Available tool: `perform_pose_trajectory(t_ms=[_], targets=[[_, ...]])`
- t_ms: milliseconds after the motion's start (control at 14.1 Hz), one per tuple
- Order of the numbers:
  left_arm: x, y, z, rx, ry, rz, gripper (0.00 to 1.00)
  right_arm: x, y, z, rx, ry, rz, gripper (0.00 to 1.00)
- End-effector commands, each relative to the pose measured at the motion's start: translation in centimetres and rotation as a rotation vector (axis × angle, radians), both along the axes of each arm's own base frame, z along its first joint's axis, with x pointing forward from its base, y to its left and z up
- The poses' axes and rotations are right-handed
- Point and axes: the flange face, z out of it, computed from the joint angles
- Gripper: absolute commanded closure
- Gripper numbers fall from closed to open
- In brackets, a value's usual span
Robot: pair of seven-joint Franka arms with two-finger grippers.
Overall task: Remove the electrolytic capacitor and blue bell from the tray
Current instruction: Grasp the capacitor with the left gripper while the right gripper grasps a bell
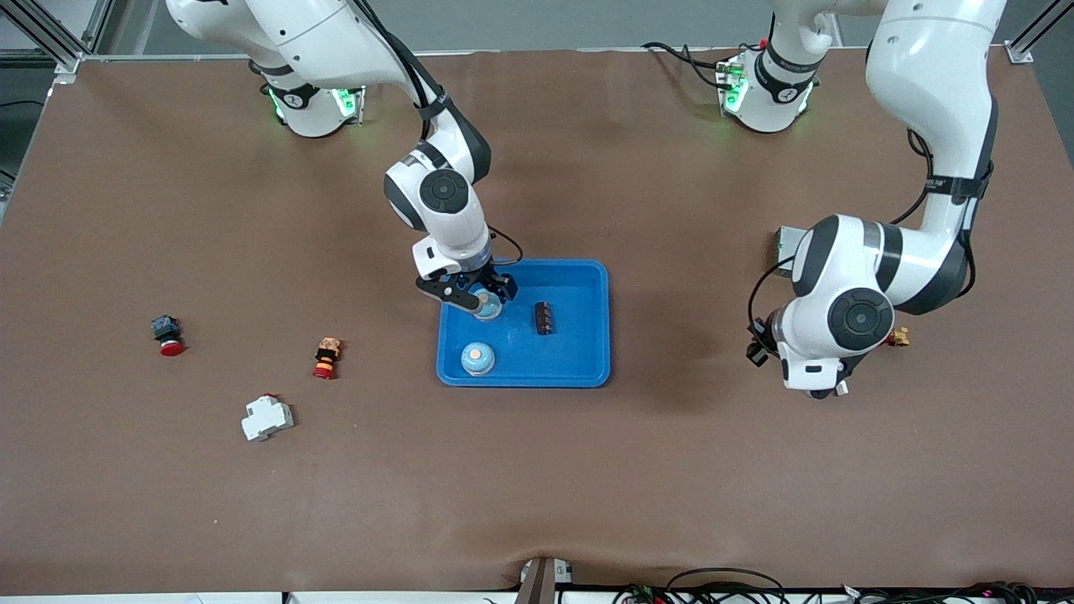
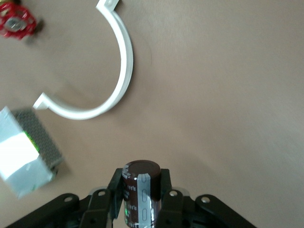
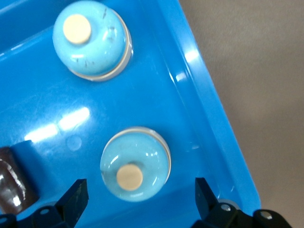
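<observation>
- I see the brown table (image 1: 537, 486) carrying all the parts, with both arm bases along its edge farthest from the front camera.
- I see the blue tray (image 1: 587, 289) near the middle of the table. It holds two light blue bells and one dark capacitor (image 1: 544, 318).
- I read the right gripper (image 1: 471, 295) as low over the tray's corner toward the right arm's end. Its fingers (image 3: 76, 199) stand wide apart, one on each side of a bell (image 3: 135, 164), and grip nothing. In the right wrist view the bell sits on the tray floor between them, with clear gaps on both sides.
- I see the second bell (image 1: 477, 358) resting in the tray nearer to the front camera than the first, also toward the right arm's end.
- I read the left gripper (image 2: 142, 197) as raised over bare table at the left arm's end, well apart from the tray. Its fingers are clamped on a second capacitor (image 2: 140, 190), a dark cylinder with a grey stripe, shown in the left wrist view.
- I see a white curved clip (image 2: 111, 76), a grey block (image 2: 23, 152) and a red part (image 2: 16, 23) on the table below that gripper.
- I see a white breaker (image 1: 267, 417) and two red-capped buttons (image 1: 327, 358) on the table toward the right arm's end.
</observation>
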Motion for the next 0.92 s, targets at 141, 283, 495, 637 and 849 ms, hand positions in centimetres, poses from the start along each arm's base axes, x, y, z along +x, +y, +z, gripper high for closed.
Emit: perform_pose_trajectory(t_ms=[141, 283, 495, 637, 849], targets=[[-0.3, 2.6, -6.2, 0.050, -0.043, -0.059, 1.00, 1.8, -0.1, -0.1, -0.016, -0.035, -0.017, 0.00], [-0.4, 3.4, -7.7, 0.068, -0.042, -0.078, 1.00, 1.9, 0.0, -0.8, -0.005, -0.044, -0.025, 0.00], [-0.2, 3.7, -6.8, 0.071, -0.049, -0.069, 0.07, 1.1, 1.0, -2.3, 0.011, -0.053, -0.035, 0.00], [-0.1, 3.0, -4.2, 0.073, -0.068, -0.057, 0.00, 1.1, 1.0, -2.7, 0.008, -0.049, -0.039, 0.00], [-0.7, -0.5, 0.0, 0.059, -0.061, -0.076, 0.00, 1.0, 1.0, -2.9, -0.016, -0.067, 0.006, 1.00]])
